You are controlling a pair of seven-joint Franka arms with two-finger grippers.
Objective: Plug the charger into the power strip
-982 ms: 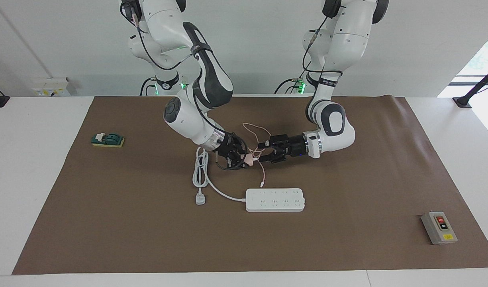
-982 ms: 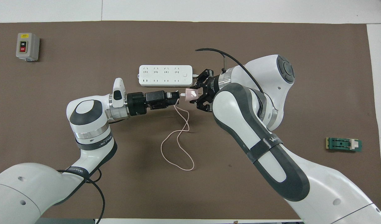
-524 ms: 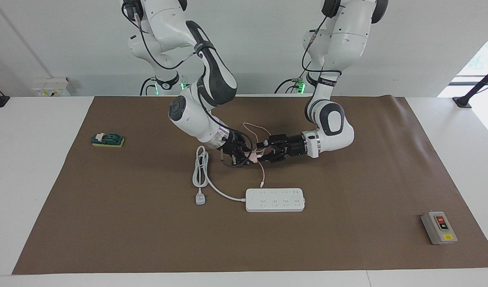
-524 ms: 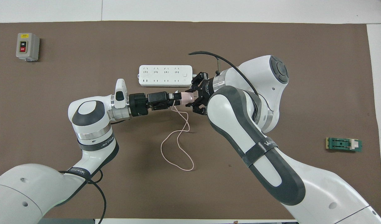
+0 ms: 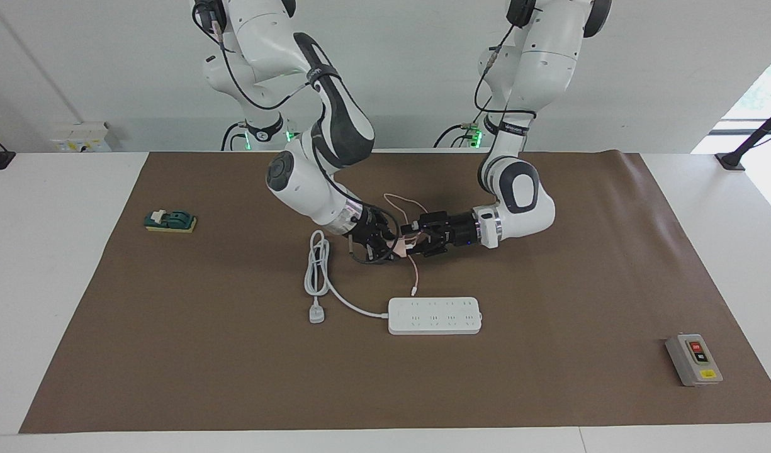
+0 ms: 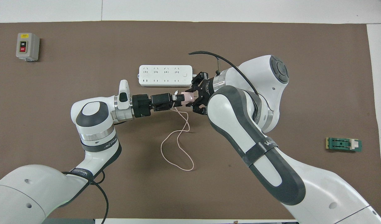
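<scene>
The pale-pink charger (image 5: 400,247) (image 6: 188,97) hangs in the air over the mat, a little nearer to the robots than the power strip (image 5: 434,315) (image 6: 165,75). My right gripper (image 5: 388,246) (image 6: 195,98) is shut on the charger. My left gripper (image 5: 413,243) (image 6: 178,99) is open, level with it, its fingertips right at the charger's free end. The thin pink cable (image 5: 400,204) (image 6: 177,146) loops down onto the mat, and its white tip (image 5: 414,292) lies there beside the strip.
The strip's thick white cord (image 5: 316,270) lies coiled toward the right arm's end, with its plug (image 5: 316,313) on the mat. A grey switch box (image 5: 693,359) (image 6: 27,46) sits toward the left arm's end. A green block (image 5: 170,221) (image 6: 343,144) lies toward the right arm's end.
The right arm shifted the charger toward the left gripper. The left gripper slid slightly toward the charger. Both grips stayed as they were.
</scene>
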